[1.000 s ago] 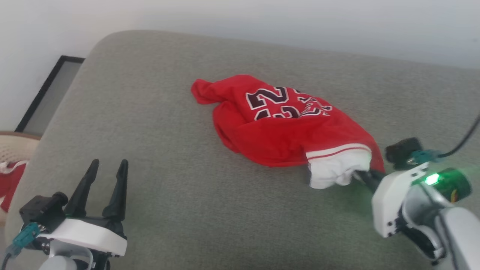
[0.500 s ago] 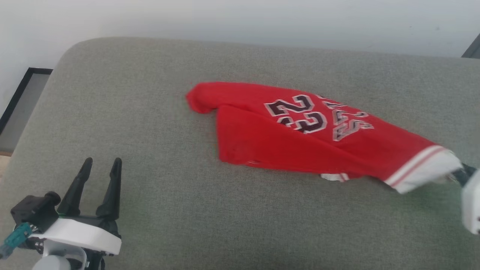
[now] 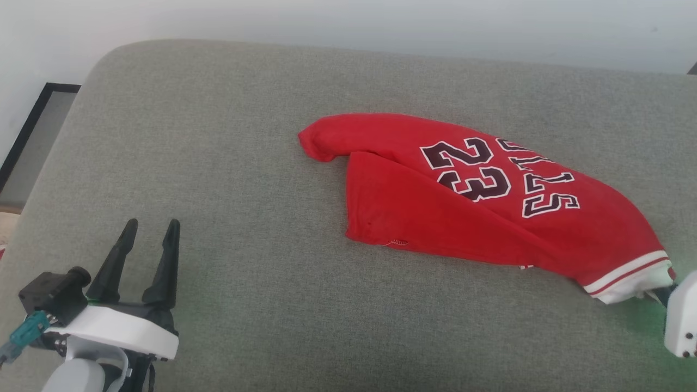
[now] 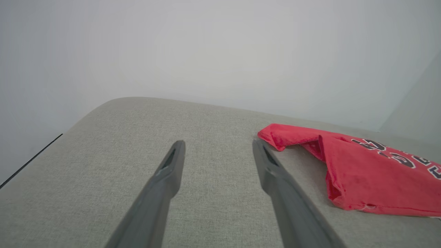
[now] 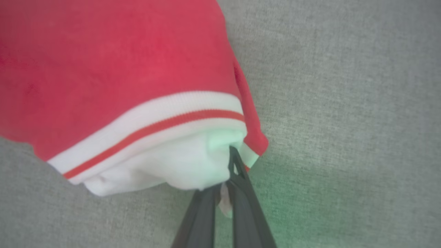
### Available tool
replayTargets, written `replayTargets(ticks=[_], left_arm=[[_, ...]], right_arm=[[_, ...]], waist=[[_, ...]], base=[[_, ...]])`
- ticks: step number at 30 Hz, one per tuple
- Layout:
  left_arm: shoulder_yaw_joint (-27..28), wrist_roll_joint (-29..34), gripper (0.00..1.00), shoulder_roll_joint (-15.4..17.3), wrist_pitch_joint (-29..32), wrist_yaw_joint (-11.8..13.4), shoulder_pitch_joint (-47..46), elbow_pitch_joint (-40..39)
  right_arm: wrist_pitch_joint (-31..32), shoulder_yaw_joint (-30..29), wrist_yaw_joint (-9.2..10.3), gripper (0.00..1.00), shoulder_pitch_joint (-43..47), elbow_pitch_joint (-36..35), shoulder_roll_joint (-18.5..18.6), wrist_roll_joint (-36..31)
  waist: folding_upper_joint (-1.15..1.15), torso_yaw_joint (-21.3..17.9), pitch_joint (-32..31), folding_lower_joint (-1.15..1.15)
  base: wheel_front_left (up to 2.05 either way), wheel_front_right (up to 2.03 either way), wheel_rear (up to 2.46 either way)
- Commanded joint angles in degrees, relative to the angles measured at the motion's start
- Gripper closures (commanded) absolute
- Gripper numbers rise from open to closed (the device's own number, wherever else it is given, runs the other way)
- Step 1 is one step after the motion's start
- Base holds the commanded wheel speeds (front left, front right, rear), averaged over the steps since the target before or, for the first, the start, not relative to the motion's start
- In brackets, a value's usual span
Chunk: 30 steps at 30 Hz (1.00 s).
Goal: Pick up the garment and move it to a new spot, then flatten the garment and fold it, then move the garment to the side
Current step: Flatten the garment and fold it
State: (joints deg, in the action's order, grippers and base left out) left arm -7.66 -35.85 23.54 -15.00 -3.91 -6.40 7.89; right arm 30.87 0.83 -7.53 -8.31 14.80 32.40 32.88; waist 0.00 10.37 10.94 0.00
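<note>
Left gripper (image 3: 152, 226) sits low at the near left corner of the grey cushion (image 3: 218, 163), forearm at the frame's bottom edge and fingers pointing away from the robot toward the wall (image 3: 381, 22). Its two dark fingers are spread wide with bare fabric between them, touching nothing; the left wrist view shows this gripper (image 4: 217, 144) well apart from the shirt (image 4: 361, 179). Right gripper (image 3: 661, 295) enters at the far right edge, with its white housing and the base of its dark fingers visible. In the right wrist view the right gripper (image 5: 225, 182) has both fingers pressed together, pinching the white sleeve (image 5: 165, 168) just below the red-and-white striped band. One shirt (image 3: 490, 218) is present: red and rumpled, it lies on the right half of the cushion, stretched from a bunched red end near the middle to the pinched sleeve at the right. Dark numerals "23" face up. Count: two grippers, two fingers each, one shirt, one cushion. One dark frame (image 3: 27, 136) stands at the left, beyond the cushion.
</note>
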Motion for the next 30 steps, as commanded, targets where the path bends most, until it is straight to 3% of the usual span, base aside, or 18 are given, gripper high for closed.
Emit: replayTargets(ticks=[1, 15, 30], left_arm=[[-0.2, -0.5, 0.00, 0.3, -0.2, -0.4, -1.2, 0.3], [-2.0, 0.0, 0.00, 0.1, 0.0, -0.9, -3.1, 0.5], [-6.0, 1.1, 0.00, -2.5, 0.0, -2.2, -7.7, 2.1]], right_arm=[[-1.2, 1.0, 0.07, 1.00, -1.5, 0.8, -0.3, 0.6], [-6.8, 3.6, 0.07, 1.00, -15.9, 3.8, 1.3, 3.2], [-10.4, 4.9, 0.07, 1.00, -32.9, 15.6, -0.5, -2.5]], waist=[[0.00, 0.1, 0.1, 0.00], [0.00, 1.7, 1.6, 0.00], [0.00, 7.8, 6.0, 0.00]], base=[[0.00, 0.00, 0.00], [0.00, 0.00, 0.00], [0.00, 0.00, 0.00]])
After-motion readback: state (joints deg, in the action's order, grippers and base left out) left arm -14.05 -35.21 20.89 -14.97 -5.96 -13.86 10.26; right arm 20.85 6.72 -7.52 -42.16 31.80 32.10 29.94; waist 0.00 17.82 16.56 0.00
